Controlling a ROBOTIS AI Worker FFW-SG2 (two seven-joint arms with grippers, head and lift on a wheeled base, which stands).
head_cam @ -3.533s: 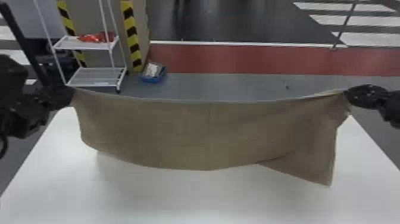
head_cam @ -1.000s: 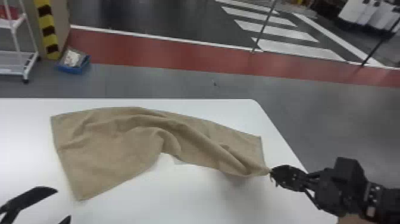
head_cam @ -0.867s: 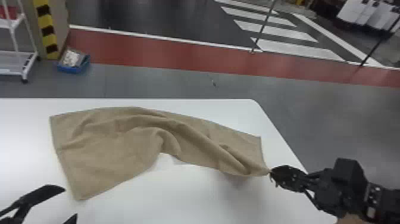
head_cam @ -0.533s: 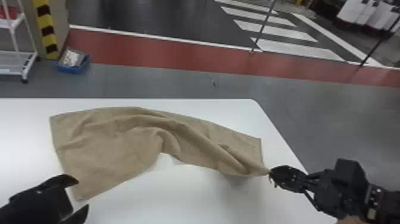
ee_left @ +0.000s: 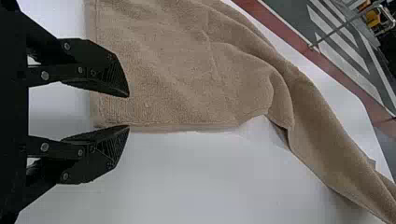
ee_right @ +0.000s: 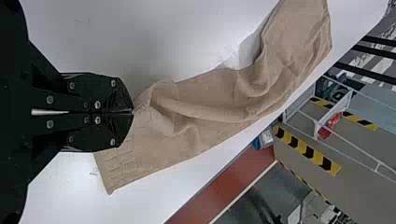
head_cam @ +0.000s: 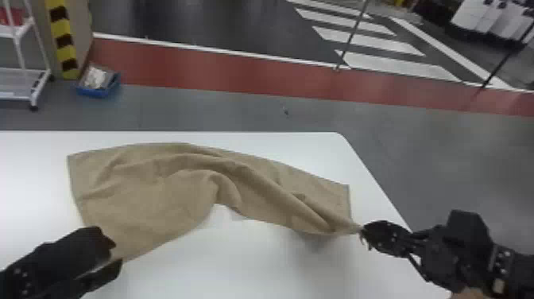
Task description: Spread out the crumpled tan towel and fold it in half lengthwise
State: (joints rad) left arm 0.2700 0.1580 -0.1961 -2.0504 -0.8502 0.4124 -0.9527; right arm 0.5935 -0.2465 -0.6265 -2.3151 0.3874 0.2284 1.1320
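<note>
The tan towel (head_cam: 159,191) lies on the white table, flat at its left part and bunched into folds toward the right. My left gripper (head_cam: 115,252) is at the towel's near left corner, its two fingers apart. In the left wrist view the left gripper (ee_left: 129,111) is open beside the corner and edge of the towel (ee_left: 177,88). My right gripper (head_cam: 361,230) is at the near right corner, which is drawn to a point at its tips. In the right wrist view the right gripper (ee_right: 132,112) is closed on the corner of the towel (ee_right: 205,107).
The white table (head_cam: 238,270) has its right edge running just behind the right gripper. Beyond the far edge, on the floor, are a blue bin (head_cam: 97,85) and a white rack (head_cam: 33,75).
The left gripper has come farther into the head view, toward the towel's near left corner. Earlier, both grippers held the towel raised and stretched; it now lies down. Lately the right arm has barely moved.
</note>
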